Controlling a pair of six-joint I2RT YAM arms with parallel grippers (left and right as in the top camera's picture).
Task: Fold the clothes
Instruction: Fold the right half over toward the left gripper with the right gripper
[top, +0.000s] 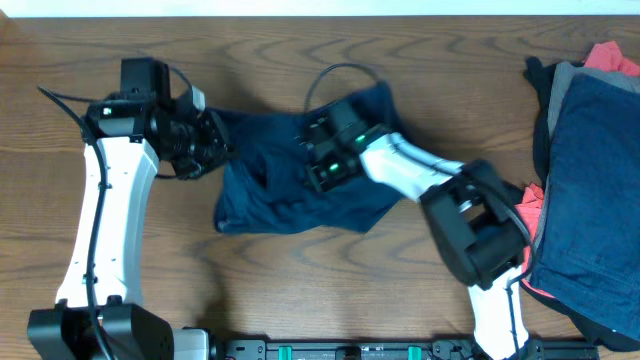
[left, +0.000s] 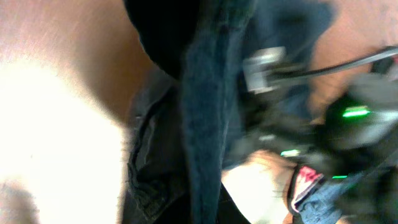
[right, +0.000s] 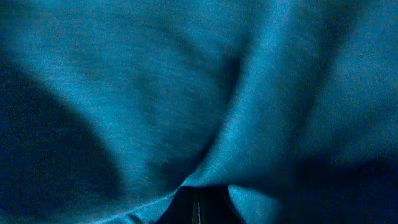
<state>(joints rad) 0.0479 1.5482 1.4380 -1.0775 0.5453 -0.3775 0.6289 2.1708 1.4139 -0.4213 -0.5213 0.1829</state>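
Observation:
A crumpled dark navy garment (top: 285, 195) lies on the wooden table at the centre. My left gripper (top: 218, 148) is at its upper left corner. The blurred left wrist view shows a taut strip of navy fabric (left: 205, 124) running straight into the jaws, so it looks shut on it. My right gripper (top: 322, 160) presses into the garment's middle. In the right wrist view the blue cloth (right: 186, 93) fills the frame and rises to a pinched peak at the closed fingertips (right: 198, 208).
A pile of clothes (top: 590, 180) sits at the right edge: a large navy piece on top, with grey (top: 566, 80), red (top: 612, 57) and black under it. The right arm's base (top: 443, 349) stands between the pile and the garment. The table (top: 300, 290) is wood.

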